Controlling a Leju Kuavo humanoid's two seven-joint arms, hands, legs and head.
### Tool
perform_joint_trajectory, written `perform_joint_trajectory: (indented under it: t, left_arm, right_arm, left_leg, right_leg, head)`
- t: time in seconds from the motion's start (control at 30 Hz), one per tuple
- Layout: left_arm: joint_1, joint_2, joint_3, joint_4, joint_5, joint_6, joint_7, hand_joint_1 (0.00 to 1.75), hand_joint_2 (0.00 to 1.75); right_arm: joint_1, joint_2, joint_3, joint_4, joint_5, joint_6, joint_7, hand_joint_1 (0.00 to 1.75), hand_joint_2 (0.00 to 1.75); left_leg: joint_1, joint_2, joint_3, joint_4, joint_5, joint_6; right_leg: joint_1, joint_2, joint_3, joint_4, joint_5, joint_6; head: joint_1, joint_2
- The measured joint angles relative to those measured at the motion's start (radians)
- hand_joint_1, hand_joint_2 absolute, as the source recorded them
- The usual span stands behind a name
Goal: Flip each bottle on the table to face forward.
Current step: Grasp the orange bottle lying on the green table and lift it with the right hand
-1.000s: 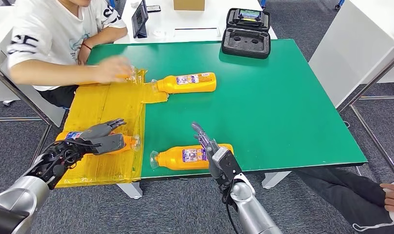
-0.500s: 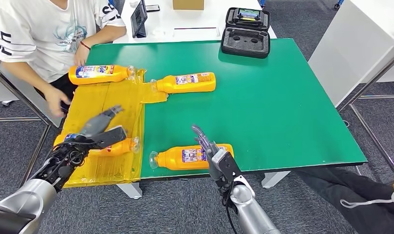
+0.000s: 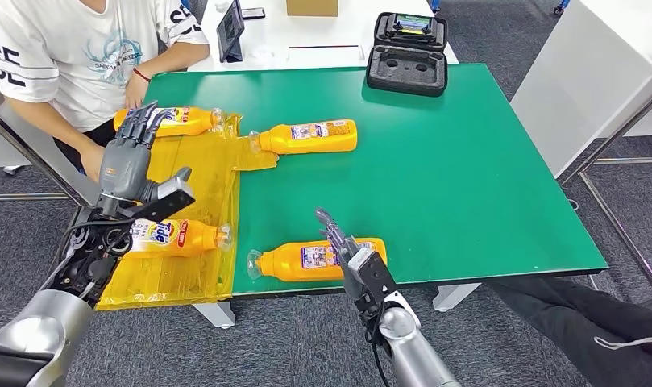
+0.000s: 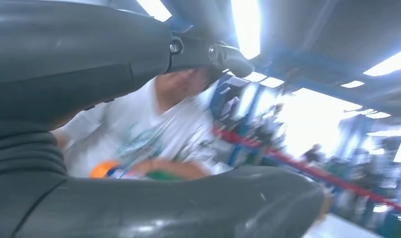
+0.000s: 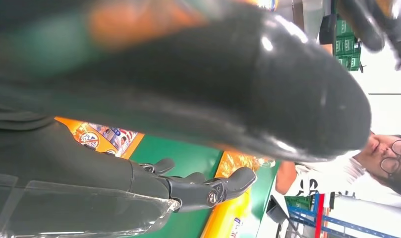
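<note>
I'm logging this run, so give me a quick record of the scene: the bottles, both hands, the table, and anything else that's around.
bottles: four orange, all lying down
near left bottle: on yellow sheet, front label up
far left bottle: front label up
far middle bottle: back label up
near middle bottle: back label up
left hand: raised, fingers spread, holding nothing
right hand: at near middle bottle, holding nothing
table: green
other: person, black case

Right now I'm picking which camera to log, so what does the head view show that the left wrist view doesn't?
Head view alone: the whole green table, all four orange bottles, the black case and the right hand by the near-edge bottle. Left wrist view alone: ceiling lights and a blurred hall with a red barrier. Both: the raised left hand, and the seated person in white.
</note>
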Motion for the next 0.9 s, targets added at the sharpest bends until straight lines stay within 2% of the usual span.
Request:
perform_joint_trajectory:
  t: [0.07,0.13,0.27,0.37,0.47,0.57,0.73,0.9]
  left_arm:
    - [0.036,-0.031,0.075,-0.074,-0.009,0.0,-0.052,0.0,0.0]
    - [0.066,-0.065,0.134,-0.14,0.094,0.0,-0.066,0.0,0.0]
    - [0.125,-0.104,0.165,-0.218,0.453,0.0,-0.072,0.0,0.0]
    - [0.202,-0.119,0.162,-0.276,0.71,-0.002,-0.074,0.0,0.0]
    - [0.277,-0.126,0.152,-0.331,0.837,-0.002,-0.075,0.0,0.0]
    - [0.321,-0.128,0.144,-0.371,0.868,-0.002,-0.077,0.0,0.0]
    - [0.4,-0.128,0.12,-0.442,0.856,-0.002,-0.077,0.0,0.0]
    - [0.456,-0.131,0.124,-0.493,0.78,-0.001,-0.077,0.0,0.0]
  right_arm:
    - [-0.001,0.0,0.001,0.0,-0.004,-0.006,0.001,0.0,0.0]
    - [-0.002,-0.001,0.004,-0.003,0.001,-0.023,0.012,0.0,0.0]
    - [-0.006,-0.028,0.014,-0.051,0.082,-0.077,0.106,0.0,1.75]
    - [-0.031,-0.083,0.03,-0.102,0.15,-0.083,0.196,0.0,1.75]
    - [-0.071,-0.14,0.041,-0.136,0.181,-0.081,0.242,0.0,1.75]
    - [-0.102,-0.178,0.054,-0.155,0.203,-0.074,0.272,0.0,1.75]
    - [-0.181,-0.264,0.088,-0.169,0.269,-0.022,0.391,0.0,1.75]
    - [-0.296,-0.335,0.128,-0.134,0.28,0.075,0.416,0.0,1.75]
  left_leg:
    - [0.0,0.0,0.0,0.0,0.0,0.0]
    - [0.0,0.0,-0.001,0.0,0.0,0.0]
    - [-0.001,0.0,-0.001,0.0,-0.001,0.001]
    - [-0.001,0.0,-0.001,0.0,-0.001,0.001]
    - [-0.001,0.0,-0.001,0.0,-0.001,0.001]
    - [-0.001,0.0,-0.002,0.0,0.0,0.001]
    - [-0.001,0.0,-0.002,0.0,0.0,0.001]
    - [-0.001,0.0,-0.002,0.0,0.0,0.001]
  right_leg:
    - [0.0,0.0,0.0,0.0,0.0,0.0]
    - [0.0,0.0,0.0,0.0,0.0,0.0]
    - [-0.001,0.0,0.0,-0.001,0.0,0.0]
    - [-0.001,0.0,-0.001,-0.001,0.0,0.0]
    - [-0.001,0.0,-0.001,-0.001,0.0,0.0]
    - [-0.001,0.0,-0.001,-0.001,0.0,0.0]
    - [-0.001,0.0,-0.001,-0.001,0.0,0.0]
    - [-0.001,0.0,-0.001,-0.001,0.0,0.001]
  head:
    - [0.0,0.0]
    - [0.0,0.0]
    - [0.0,0.0]
    - [0.0,0.0]
    - [0.0,0.0]
    - [0.0,0.0]
    - [0.0,0.0]
    - [0.0,0.0]
